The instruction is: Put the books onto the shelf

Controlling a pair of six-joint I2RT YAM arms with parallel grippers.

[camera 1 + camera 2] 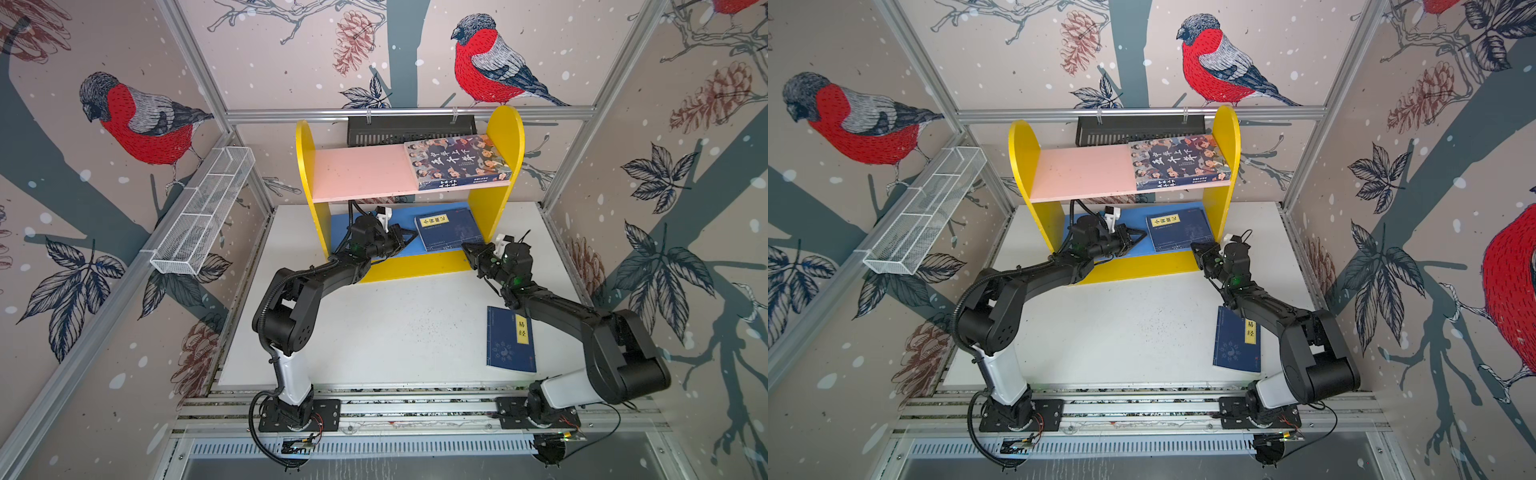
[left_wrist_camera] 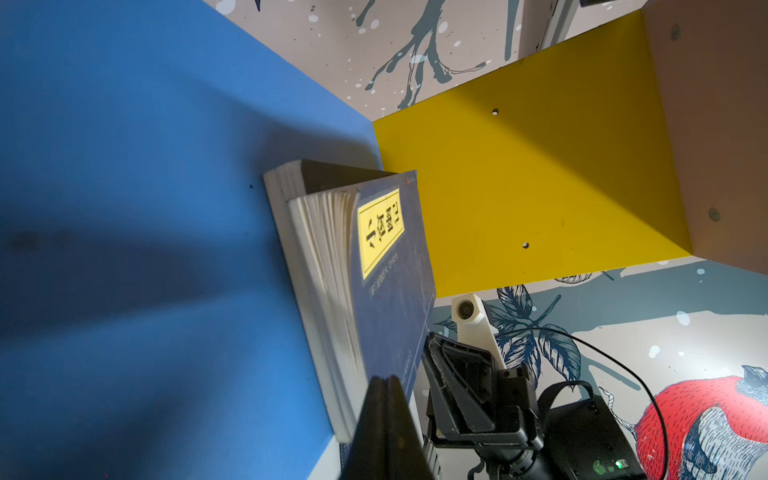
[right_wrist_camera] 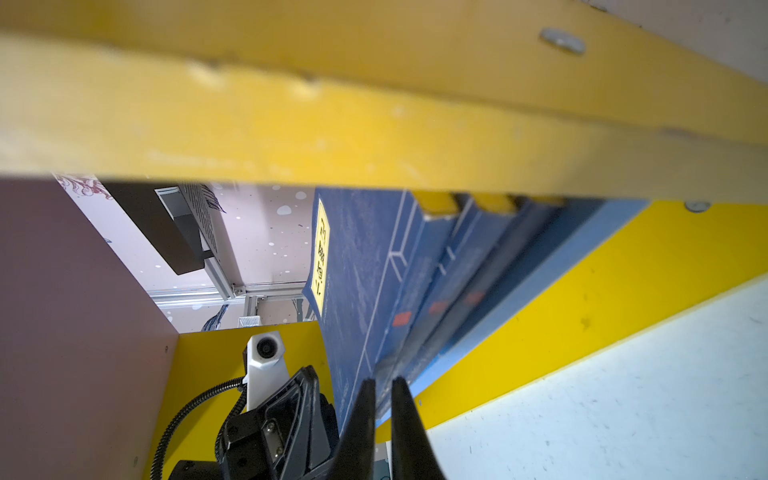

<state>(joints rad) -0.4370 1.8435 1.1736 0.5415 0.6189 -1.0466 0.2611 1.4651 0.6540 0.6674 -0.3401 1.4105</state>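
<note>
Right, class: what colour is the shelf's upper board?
The upper board is pink, clearest in a top view.

Centre frame: left gripper (image 1: 412, 237), jaws closed. Right of centre: right gripper (image 1: 466, 247), jaws nearly together (slim gap). Both arms reach up-frame.

1. Navy book (image 1: 505, 349), 4 o'clock on the tabletop (image 1: 395, 324): far corner covered by the right arm (image 1: 552, 305) in both top views.
2. Navy stack (image 1: 451, 232) on the blue lower board (image 1: 340, 222) of the shelf (image 1: 505, 137): from above only the top cover shows, so the count is not determinable there.
3. Right wrist view: stack spines blurred, far ends cut off by the yellow side panel (image 3: 374, 137).
4. Left end effector (image 2: 384, 380) in the left wrist view: tips only, rest off-frame.
5. Black slotted tray (image 1: 411, 124), 12 o'clock: lower right edge behind the cartoon-cover book (image 1: 457, 162).
</note>
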